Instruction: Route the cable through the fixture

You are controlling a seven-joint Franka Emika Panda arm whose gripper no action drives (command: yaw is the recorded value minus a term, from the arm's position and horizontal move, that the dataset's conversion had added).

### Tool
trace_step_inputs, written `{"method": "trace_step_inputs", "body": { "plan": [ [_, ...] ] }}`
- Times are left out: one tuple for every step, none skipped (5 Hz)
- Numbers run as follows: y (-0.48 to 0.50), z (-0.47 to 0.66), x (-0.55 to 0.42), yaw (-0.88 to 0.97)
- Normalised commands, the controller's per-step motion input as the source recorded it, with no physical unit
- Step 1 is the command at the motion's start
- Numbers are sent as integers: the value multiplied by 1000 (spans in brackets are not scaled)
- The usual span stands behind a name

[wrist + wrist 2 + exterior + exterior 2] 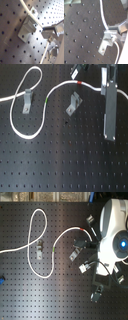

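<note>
White cable (31,124) snakes across the black perforated desk (60,164) in the first exterior view: it loops up and around a metal bracket (27,98) on the first exterior view's left, sags into a deep curve, then climbs past a green mark (46,100) and a red mark (78,83) toward the arm. A second metal bracket (73,104) stands just below that rising stretch, beside the cable rather than around it. A grey upright post (110,111) stands on the first exterior view's right.

From above, in the second exterior view, the same cable (31,232) makes its loop, passes the small bracket (39,251), swings down and back up to the red mark (81,229) near the white robot arm (114,237). The other bracket (75,254) sits close by the arm. More metal clips (98,292) lie on the second exterior view's right, and a blue object (1,281) at its left edge.

Up close, the first wrist view shows the cable (25,7) running across the top of a bracket (28,27) and on between the jaws (48,37), which are closed on it.

The second wrist view shows the cable (102,15) coming down into the jaws (112,36), pinched there, with the bracket (105,45) just below.
</note>
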Motion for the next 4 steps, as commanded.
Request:
{"method": "trace_step_inputs", "body": {
  "plan": [
    [-56, 100, -13, 0],
    [-100, 311, -163, -29],
    [32, 397, -144, -29],
    [16, 557, -199, -83]
  ]
}}
